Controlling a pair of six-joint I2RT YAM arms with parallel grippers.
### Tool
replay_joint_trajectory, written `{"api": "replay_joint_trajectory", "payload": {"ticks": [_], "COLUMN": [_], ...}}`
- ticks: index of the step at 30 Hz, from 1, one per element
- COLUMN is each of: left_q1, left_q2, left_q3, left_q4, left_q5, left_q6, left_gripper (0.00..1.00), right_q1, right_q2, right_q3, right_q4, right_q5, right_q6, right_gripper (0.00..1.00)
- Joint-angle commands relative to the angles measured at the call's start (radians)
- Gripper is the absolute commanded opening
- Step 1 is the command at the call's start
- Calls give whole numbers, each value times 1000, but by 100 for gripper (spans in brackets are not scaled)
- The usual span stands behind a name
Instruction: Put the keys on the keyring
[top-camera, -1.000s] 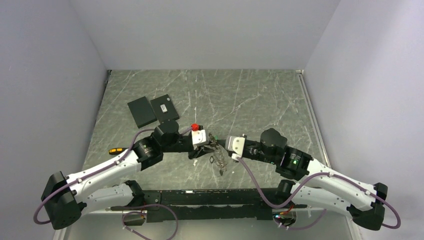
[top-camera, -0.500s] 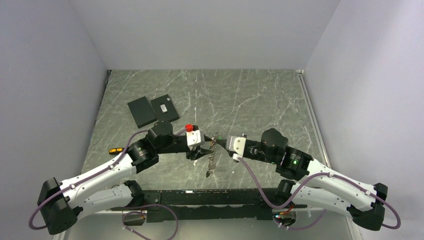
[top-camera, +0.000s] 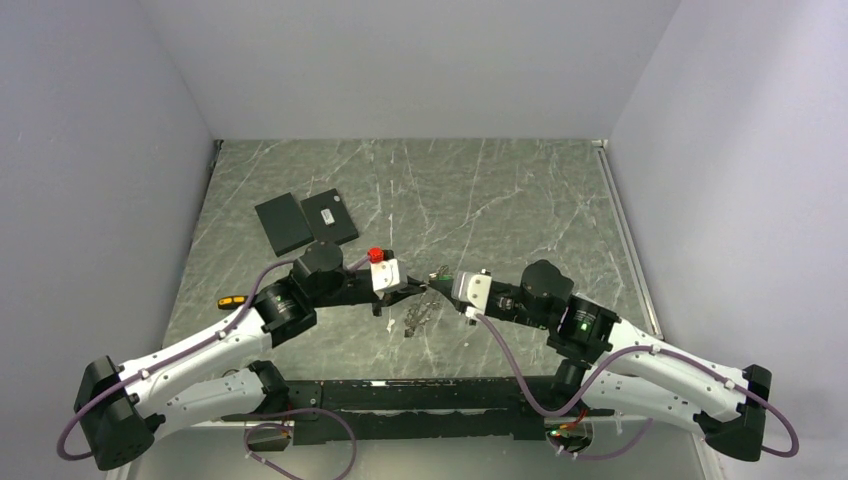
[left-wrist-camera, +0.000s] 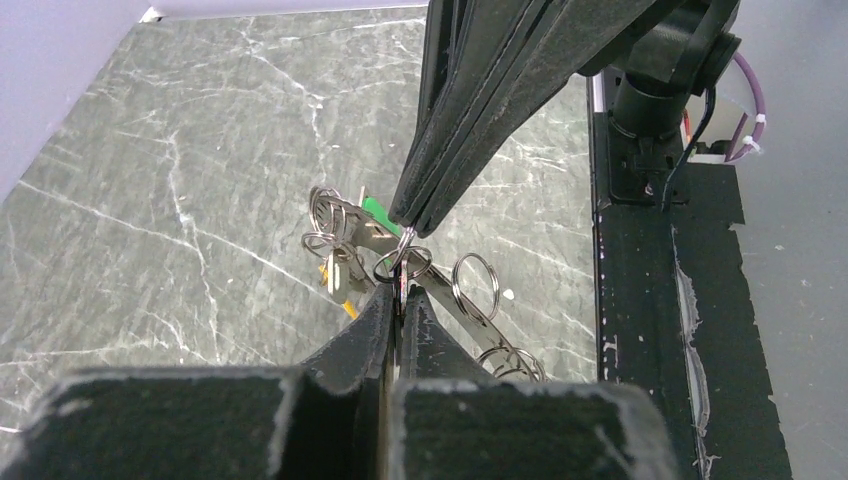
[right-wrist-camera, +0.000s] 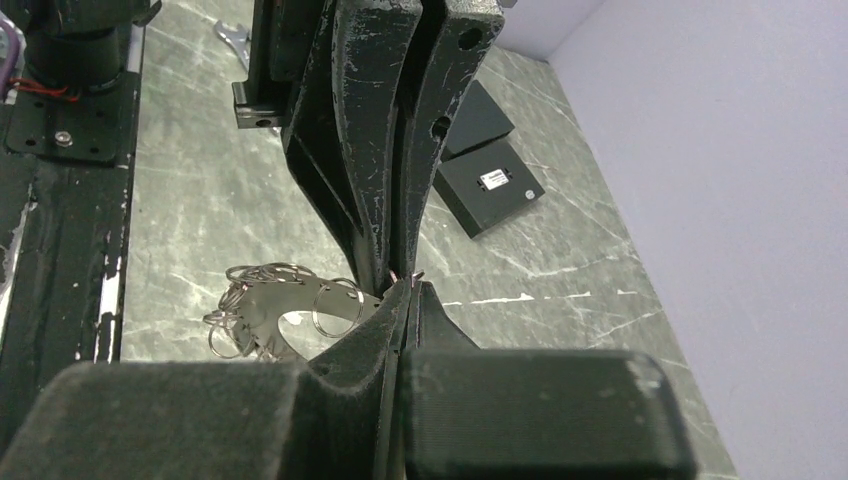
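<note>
Left gripper (left-wrist-camera: 398, 292) and right gripper (left-wrist-camera: 405, 222) meet tip to tip, both squeezed tight on the thin silver metal keyring (left-wrist-camera: 400, 265), its grey ring chain (left-wrist-camera: 472, 290) trailing just below.

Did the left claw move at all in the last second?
Yes. The left claw closed its fingers on the keyring.
</note>
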Motion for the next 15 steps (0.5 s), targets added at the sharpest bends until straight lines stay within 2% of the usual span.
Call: {"api": "replay_joint_trajectory", "payload": {"ticks": [1,15], "left_q1": [-5,-2], "left_q2": [-25,-85], "left_q3": [-4,-52], "left_q4": [46,94], "left_q5": [-2,-13], "left_q6": [-10,-76], "left_gripper": [0,0], "right_q1": [-2,-4], "right_q2": [-25,-64], "right_q3": [-27,-176], "right_q4": [188,609], "right_q5": [-6,92], "right_q6": [49,155], "right_gripper": [0,0]}}
